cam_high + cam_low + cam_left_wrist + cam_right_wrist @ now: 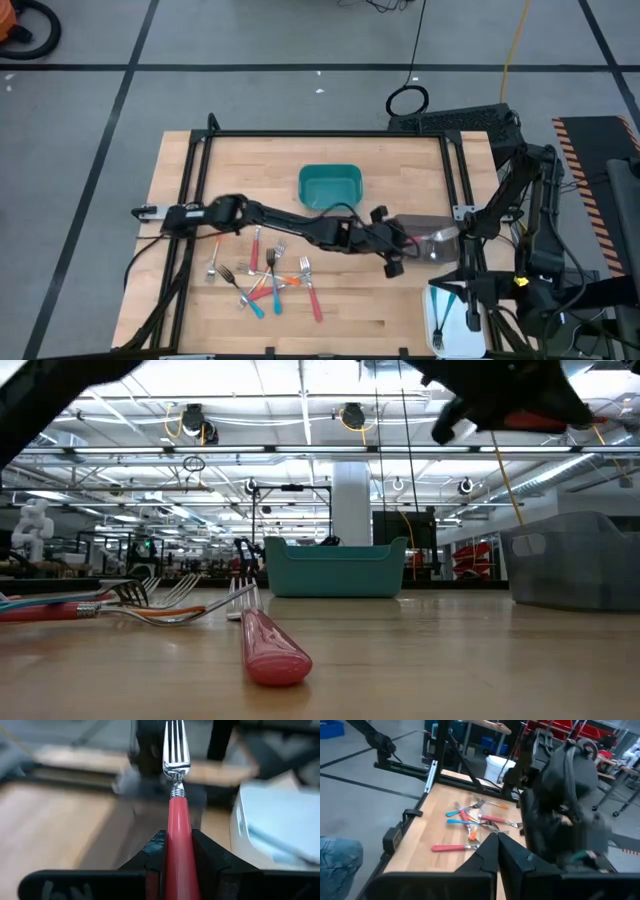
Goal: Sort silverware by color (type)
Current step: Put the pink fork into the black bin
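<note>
— Red plastic handle, silver tines: is that fork really clamped in the left gripper?

— Yes, both dark fingers press on the handle, tines pointing forward. From above, the left arm reaches across the table's right side, and the fork hangs over the clear plastic bin at the right edge.

— So how far along is the sorting?

— Early, I'd judge. Two light blue-handled forks lie in the white tray on the table's right front corner. A heap of red, orange and light blue forks waits unsorted on the wooden tabletop.

— And the right gripper?

— Fingers pressed together, holding nothing, over the table's right side.

— Anything in the way?

— The teal rectangular tub sits behind the arm, well clear. The forks overlap one another, which could make single picks awkward.
</note>
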`<state>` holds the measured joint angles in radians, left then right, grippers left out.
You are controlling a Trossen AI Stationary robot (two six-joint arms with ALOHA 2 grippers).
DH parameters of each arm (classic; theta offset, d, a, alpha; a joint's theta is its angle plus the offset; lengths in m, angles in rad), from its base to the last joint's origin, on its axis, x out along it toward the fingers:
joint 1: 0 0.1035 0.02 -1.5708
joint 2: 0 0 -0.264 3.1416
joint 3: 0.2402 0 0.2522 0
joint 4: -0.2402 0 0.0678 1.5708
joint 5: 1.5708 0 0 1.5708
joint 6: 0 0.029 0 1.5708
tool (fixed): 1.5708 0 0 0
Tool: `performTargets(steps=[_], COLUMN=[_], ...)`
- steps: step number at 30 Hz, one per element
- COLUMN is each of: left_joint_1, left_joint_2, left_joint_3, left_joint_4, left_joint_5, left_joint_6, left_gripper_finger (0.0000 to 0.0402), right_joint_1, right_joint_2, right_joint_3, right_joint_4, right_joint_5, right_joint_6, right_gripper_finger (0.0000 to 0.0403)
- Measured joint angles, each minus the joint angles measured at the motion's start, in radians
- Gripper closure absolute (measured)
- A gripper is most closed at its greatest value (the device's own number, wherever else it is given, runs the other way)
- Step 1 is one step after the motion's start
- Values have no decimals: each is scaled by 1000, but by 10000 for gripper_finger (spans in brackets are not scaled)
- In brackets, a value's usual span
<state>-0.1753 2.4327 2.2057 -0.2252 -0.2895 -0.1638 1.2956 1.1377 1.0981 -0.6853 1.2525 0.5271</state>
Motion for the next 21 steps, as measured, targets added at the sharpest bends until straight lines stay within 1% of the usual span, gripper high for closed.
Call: performTargets(steps=[1,2,3,4,5,8,12,18,21], left_joint_1=[-1,0,4,11,16,36,40,26,27], left_joint_2=[43,94,110,103,102,105,103,104,110], left_joint_3=[83,155,147,102,85,96,110,109,109], left_joint_4=[-88,-137,-88,-34,-44,-67,-101,-79,-61], left_joint_5=[-6,-18,-32,-30,-32,-33,-34,-33,-34], left_joint_6=[-7,-21,-38,-54,-78,-171,-143,-103,-102], left_gripper_finger=[338,338,338,338,338,338,338,338,324], right_joint_1=[3,9,16,24,33,58,78,81,81], right_joint_2=[0,2,4,5,6,6,6,6,6], right_joint_3=[0,0,0,0,0,0,0,0,0], right_joint_4=[21,41,48,50,60,66,68,68,68], right_joint_5=[1,1,1,1,0,3,7,8,8], right_joint_6=[-19,-34,-47,-55,-57,-61,-69,-69,-69], right_gripper_finger=[399,399,399,399,399,399,399,399,399])
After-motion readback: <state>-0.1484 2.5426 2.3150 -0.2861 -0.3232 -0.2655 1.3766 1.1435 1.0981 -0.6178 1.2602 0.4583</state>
